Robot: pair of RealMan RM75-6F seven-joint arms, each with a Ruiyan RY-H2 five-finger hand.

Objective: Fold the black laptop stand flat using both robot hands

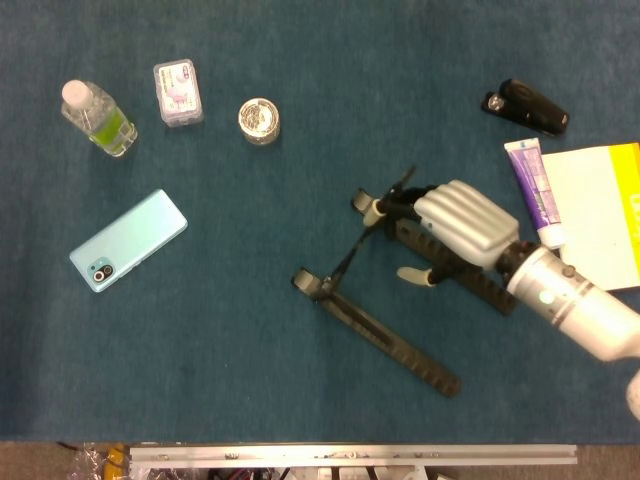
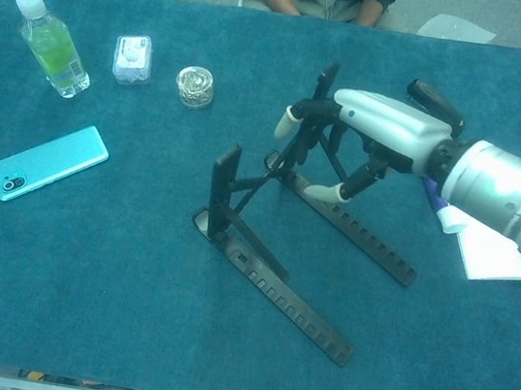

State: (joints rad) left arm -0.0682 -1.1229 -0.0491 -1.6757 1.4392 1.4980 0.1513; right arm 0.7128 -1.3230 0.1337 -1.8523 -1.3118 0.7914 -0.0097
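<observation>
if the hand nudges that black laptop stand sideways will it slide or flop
Probably flop: the black laptop stand is hinged, with its upper arms raised near upright. The right hand grips only one arm, so the other may swing. The carpet-like table likely resists sliding.

Matt black stand (image 1: 385, 330); glossy silver hand (image 1: 455, 225); fuzzy cloth table (image 1: 250, 330).
</observation>
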